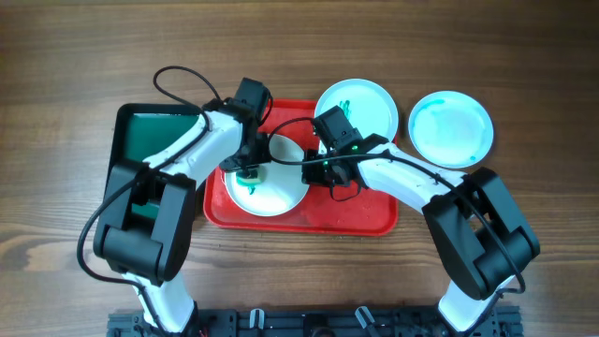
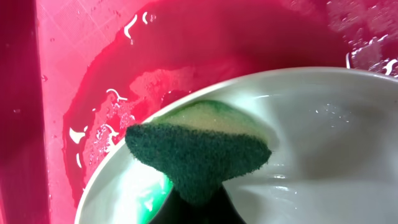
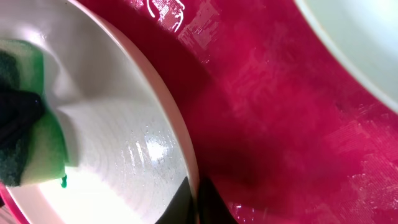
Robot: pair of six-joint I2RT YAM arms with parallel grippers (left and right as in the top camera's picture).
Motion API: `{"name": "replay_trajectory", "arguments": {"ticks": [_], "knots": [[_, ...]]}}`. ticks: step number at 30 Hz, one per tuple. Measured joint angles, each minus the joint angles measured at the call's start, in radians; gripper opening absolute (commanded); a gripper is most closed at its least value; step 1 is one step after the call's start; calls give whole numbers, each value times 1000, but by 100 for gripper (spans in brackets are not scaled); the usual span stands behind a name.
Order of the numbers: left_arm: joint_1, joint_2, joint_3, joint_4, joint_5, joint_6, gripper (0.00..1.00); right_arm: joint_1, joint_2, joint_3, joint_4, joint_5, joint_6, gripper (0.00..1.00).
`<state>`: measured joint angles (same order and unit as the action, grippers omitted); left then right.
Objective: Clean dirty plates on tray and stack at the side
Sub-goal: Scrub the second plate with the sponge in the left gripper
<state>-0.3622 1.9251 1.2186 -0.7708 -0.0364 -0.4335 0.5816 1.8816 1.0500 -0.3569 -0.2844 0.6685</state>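
Overhead and wrist views. The first plate (image 1: 279, 192), round and white, lies flat in the left half of the red tray (image 1: 365, 211), with a green-teal smear on its left part. A sponge (image 2: 199, 149), dark green scouring face over a yellow body, rests on the plate's inner surface near the rim. The left gripper (image 1: 249, 171) holds this sponge from above, its fingers pinched together on it. In the left wrist view only their dark tips show below the sponge. The right gripper (image 3: 194, 202) meets the same plate at its right rim, with the fingers closed on the rim's edge. The plate's surface is wet and shiny, and water droplets and a film of liquid cover the tray floor around it.

The second plate (image 1: 365, 108), white with a small green mark, lies across the tray's far rim, partly over the tray and partly over the table. The third plate (image 1: 451, 129), pale aqua, lies on the wooden table (image 1: 75, 75) to the right of the second, apart from the tray. A smaller green tray with a black rim (image 1: 154, 140) lies just beside the red tray's left edge, partly under the left arm.
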Motion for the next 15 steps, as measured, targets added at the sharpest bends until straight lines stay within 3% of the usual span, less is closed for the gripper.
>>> {"name": "replay_trajectory", "arguments": {"ticks": [7, 11, 15], "knots": [[-19, -6, -11, 33, 27, 96, 4, -3, 0, 0, -1, 0, 0, 4], [-24, -2, -12, 48, 244, 266, 4, -3, 0, 0, -1, 0, 0, 4], [-35, 8, -16, 6, 370, 372, 4, -3, 0, 0, -1, 0, 0, 4]]}}
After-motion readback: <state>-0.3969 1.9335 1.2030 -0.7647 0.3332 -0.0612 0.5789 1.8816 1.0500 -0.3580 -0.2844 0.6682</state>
